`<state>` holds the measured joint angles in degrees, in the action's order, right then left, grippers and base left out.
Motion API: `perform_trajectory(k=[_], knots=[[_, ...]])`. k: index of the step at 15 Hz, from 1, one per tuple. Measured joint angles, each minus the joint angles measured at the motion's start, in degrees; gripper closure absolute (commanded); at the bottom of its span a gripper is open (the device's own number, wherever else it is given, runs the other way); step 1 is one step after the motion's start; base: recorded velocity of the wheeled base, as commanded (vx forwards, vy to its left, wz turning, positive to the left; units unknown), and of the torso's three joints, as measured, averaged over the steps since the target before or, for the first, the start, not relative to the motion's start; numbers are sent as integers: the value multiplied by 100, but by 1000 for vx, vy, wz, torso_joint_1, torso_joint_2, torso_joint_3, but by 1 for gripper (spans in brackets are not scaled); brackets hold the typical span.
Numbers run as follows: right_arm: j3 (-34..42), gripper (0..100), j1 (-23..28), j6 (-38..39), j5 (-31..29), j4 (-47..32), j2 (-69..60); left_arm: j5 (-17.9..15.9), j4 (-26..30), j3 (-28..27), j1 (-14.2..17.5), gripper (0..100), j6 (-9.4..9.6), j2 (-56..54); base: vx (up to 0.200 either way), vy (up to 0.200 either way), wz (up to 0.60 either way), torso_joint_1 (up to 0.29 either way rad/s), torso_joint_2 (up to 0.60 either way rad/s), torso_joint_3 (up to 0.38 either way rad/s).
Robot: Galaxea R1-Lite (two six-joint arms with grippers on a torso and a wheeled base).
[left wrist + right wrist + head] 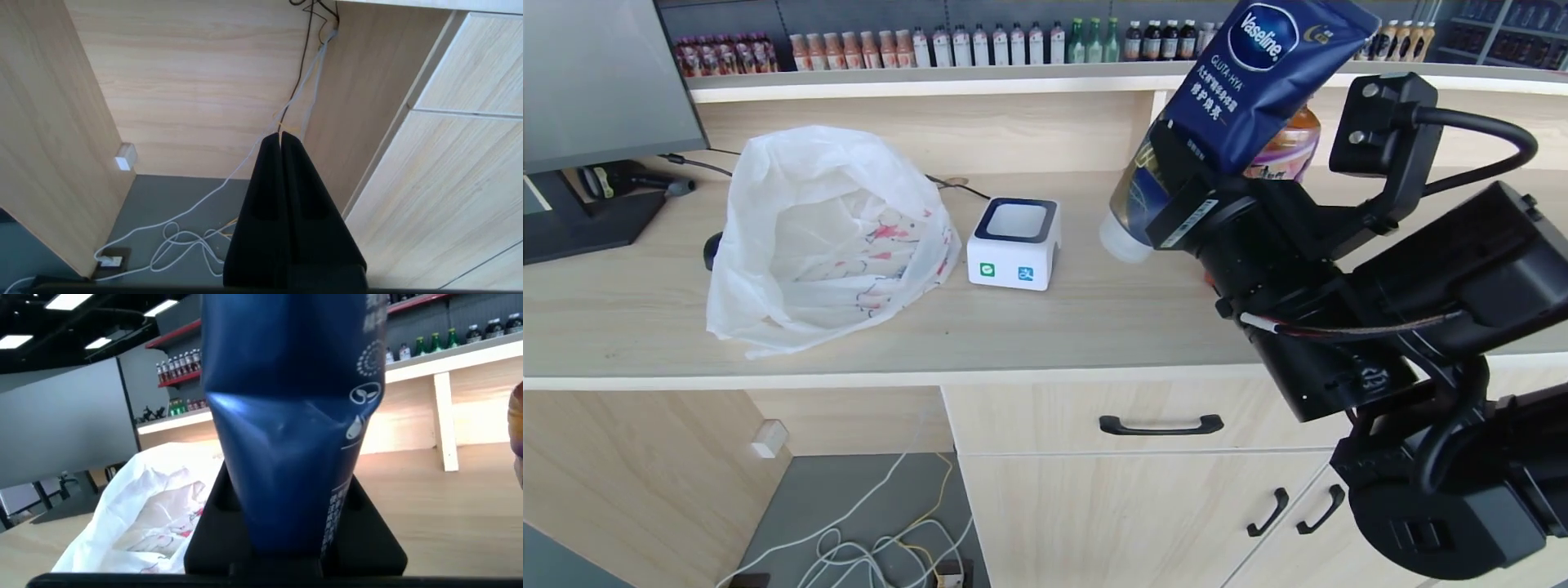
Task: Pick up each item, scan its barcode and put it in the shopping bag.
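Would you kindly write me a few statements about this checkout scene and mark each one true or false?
1. The right claw is shut on the blue pouch. True.
2. The blue pouch lies inside the shopping bag. False: it is held up in the air, to the right of the scanner.
3. The scanner stands on the counter, to the right of the shopping bag. True.
4. The left claw is open around a bottle. False: its fingers are pressed together with nothing between them, down below the counter.
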<state>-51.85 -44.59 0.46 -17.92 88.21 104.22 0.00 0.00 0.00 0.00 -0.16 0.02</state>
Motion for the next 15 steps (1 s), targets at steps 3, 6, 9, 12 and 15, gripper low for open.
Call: perform_trajectory(k=[3,6,9,12,15], knots=[[13,100,2,-9,20,30,-83,0,0,0,-5,100,0,0,0,200,0,6,-1,2],[44,100,22,-13,18,15,-149,0,2,0,-2,100,-5,0,0,200,0,2,4,2],[59,100,28,-11,18,9,-205,0,0,0,0,100,-5,0,0,200,0,-1,1,1],[59,100,22,-13,40,20,-236,0,2,0,0,100,16,0,0,0,0,0,0,0],[80,100,16,32,63,24,-257,0,2,0,-5,100,16,-2,0,0,0,0,0,0]])
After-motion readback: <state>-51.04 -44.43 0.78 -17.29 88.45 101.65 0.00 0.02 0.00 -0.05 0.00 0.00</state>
